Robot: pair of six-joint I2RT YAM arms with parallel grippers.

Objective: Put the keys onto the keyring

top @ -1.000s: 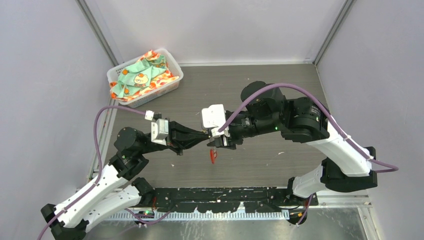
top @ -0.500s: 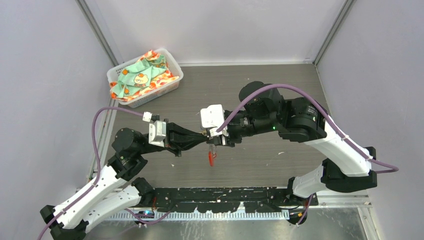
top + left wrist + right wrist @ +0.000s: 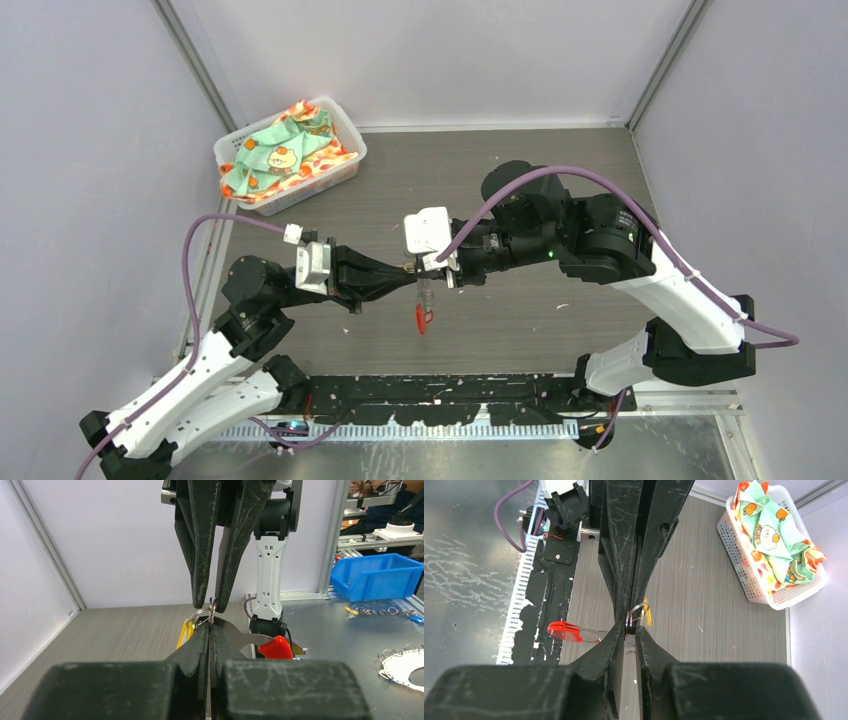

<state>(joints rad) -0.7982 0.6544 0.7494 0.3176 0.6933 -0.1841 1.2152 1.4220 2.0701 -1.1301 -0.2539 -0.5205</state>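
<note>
We note L claw (image 3: 209, 630) clamped on small silver wire keyring (image 3: 635, 611) mid-frame, R claw (image 3: 626, 630) tip-to-tip opposite, near-shut astride it, grip unclear.

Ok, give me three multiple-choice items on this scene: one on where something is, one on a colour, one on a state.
1. Where on the table does the white basket of patterned cloth stand?
A. near right corner
B. far left corner
C. between the arm bases

2. What colour is the head of the key hanging over the middle of the table?
A. blue
B. green
C. red

3. How does the left gripper stand?
A. shut
B. wide open
C. out of every view

Key:
1 B: the top view shows the basket at the far left corner.
2 C: the key's head is bright red in every view.
3 A: the left wrist view shows the fingers pressed together at the small silvery keyring.
</note>
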